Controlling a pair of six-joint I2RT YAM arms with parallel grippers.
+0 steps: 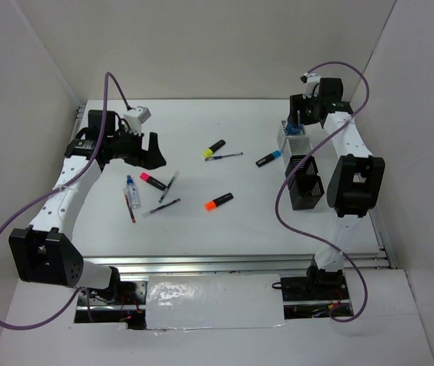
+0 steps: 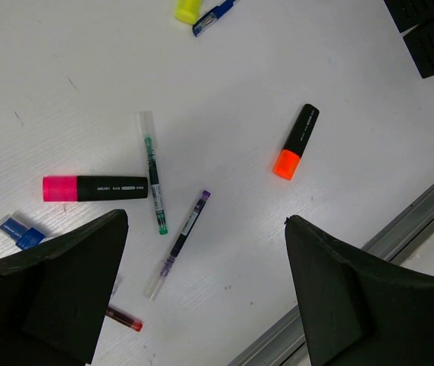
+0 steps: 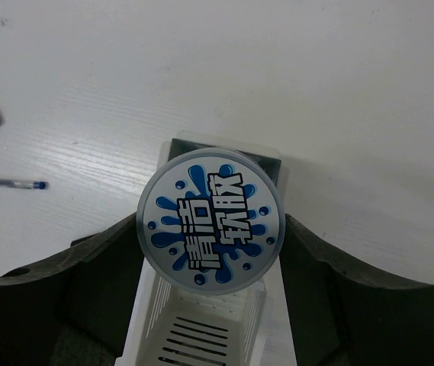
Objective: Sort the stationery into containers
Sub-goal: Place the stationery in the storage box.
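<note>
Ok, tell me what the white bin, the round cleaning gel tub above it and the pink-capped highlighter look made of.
The white bin: matte white, with punched slots and small holes; painted metal or plastic, cannot tell which.
The cleaning gel tub: glossy printed blue-white face, translucent rim; probably plastic.
The pink-capped highlighter: smooth black barrel with printed lettering, semi-matte; likely plastic.

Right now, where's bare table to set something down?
Free: far strip behind yellow highlighter; near strip between orange highlighter and front rail. Crowded: pink highlighter, pens, bottle near open left gripper; bins at right, where right gripper holds cleaning gel tub.
</note>
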